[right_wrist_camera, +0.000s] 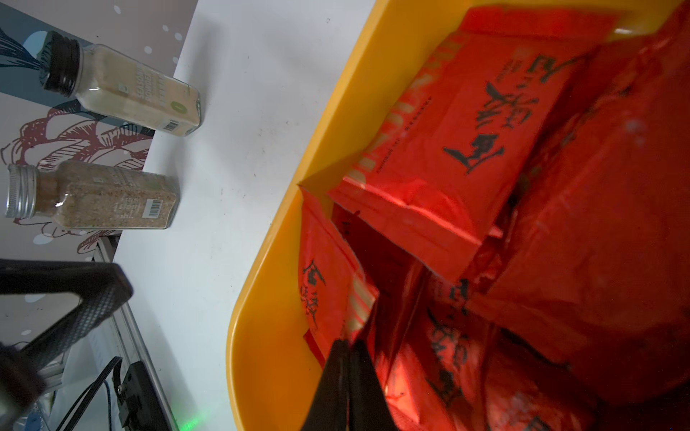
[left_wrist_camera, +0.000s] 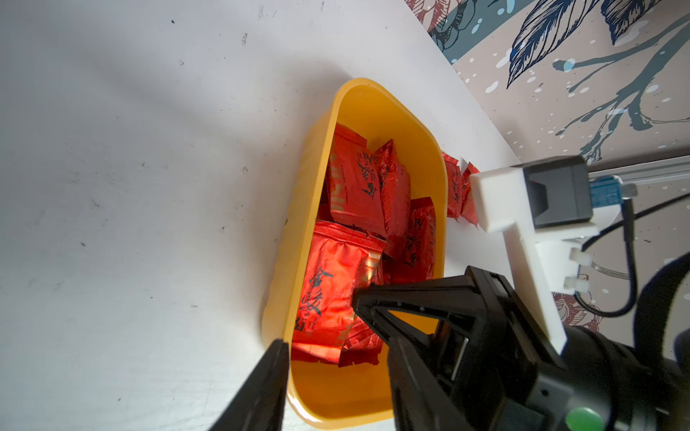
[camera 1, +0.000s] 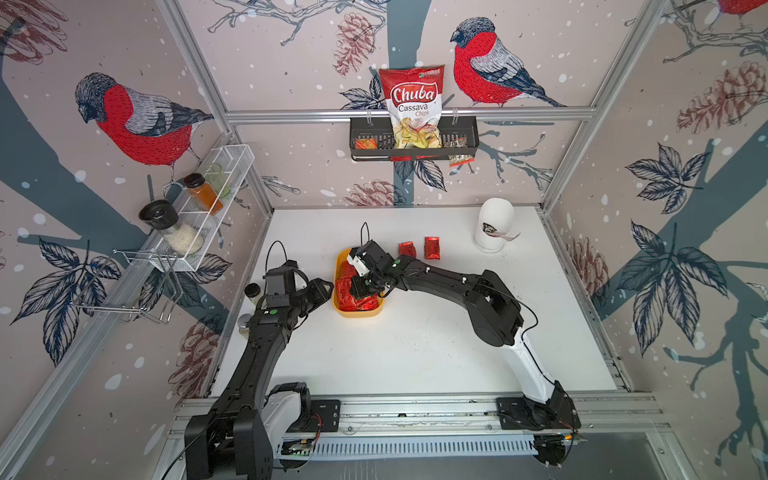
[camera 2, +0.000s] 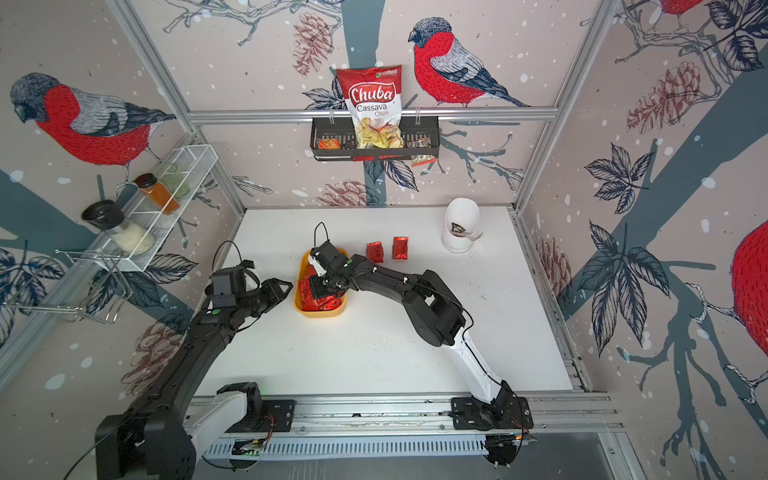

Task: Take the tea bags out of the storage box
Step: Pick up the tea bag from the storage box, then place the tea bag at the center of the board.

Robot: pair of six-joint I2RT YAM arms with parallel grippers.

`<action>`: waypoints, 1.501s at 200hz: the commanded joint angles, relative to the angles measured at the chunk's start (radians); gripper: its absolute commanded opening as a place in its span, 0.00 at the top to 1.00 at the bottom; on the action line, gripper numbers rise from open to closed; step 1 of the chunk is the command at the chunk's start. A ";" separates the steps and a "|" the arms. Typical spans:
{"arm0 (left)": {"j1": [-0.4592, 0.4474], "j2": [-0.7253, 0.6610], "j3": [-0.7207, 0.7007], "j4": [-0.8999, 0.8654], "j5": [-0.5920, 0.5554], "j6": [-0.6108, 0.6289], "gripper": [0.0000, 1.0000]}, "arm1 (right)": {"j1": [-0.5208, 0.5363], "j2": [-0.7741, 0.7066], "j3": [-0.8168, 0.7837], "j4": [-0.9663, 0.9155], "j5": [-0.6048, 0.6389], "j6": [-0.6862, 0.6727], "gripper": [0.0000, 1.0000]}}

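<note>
Tea bags (left_wrist_camera: 336,294) mostly lie heaped in the yellow storage box (camera 1: 358,312), which sits on the white bench (camera 1: 415,353) a little left of centre in both top views. Two more lie out on the bench just beyond the box, one (camera 1: 407,250) beside the other (camera 1: 432,248). My right claw (right_wrist_camera: 349,358) reaches down into the box with its fingers pressed together at the edge of one sachet; I cannot tell whether foil is caught between them. My left claw (camera 1: 325,286) hangs just beside the box's long wall. I see one finger (left_wrist_camera: 269,373) clearly, and the claw stands about half open.
</note>
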 commanded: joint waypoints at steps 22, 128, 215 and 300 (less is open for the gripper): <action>0.002 0.007 0.020 0.007 0.014 0.024 0.52 | -0.032 -0.039 -0.029 0.055 -0.066 0.032 1.00; -0.187 0.098 0.150 0.022 -0.006 0.008 0.54 | -0.308 -0.293 -0.187 -0.015 -0.106 -0.048 1.00; -0.238 0.156 0.156 0.053 -0.006 -0.002 0.55 | -0.604 -0.292 -0.268 -0.136 -0.039 -0.143 1.00; -0.241 0.155 0.142 0.052 -0.017 0.003 0.55 | -0.418 -0.240 -0.370 -0.021 -0.096 -0.072 1.00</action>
